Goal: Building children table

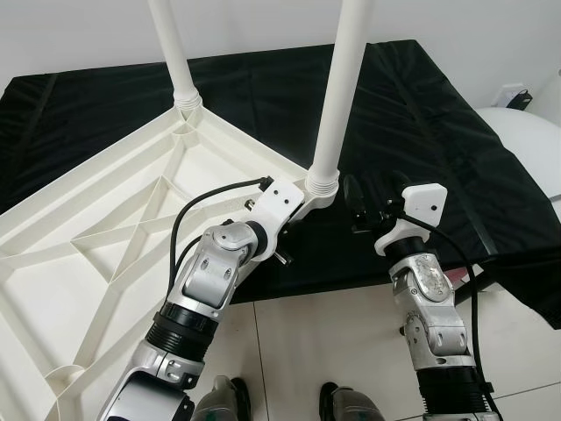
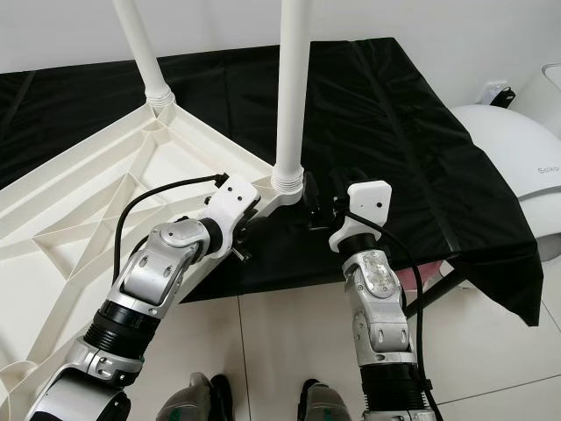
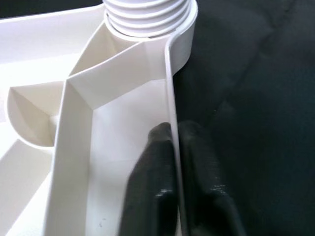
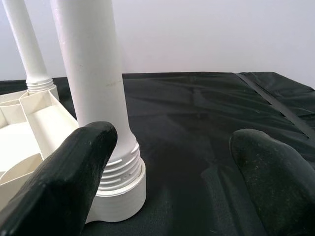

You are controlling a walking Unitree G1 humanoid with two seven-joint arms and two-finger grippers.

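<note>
Left claw point(image 3: 172, 142) pinching tabletop rim point(image 3: 170, 88).

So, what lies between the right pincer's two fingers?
In the right wrist view, only bare black cloth; the near table leg stands beside the right pincer, not inside.

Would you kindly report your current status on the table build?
Left end effector pinching white plastic tabletop's rim. Right end effector open beside the near white screw-in leg. Black cloth underneath; nothing obstructing.
</note>
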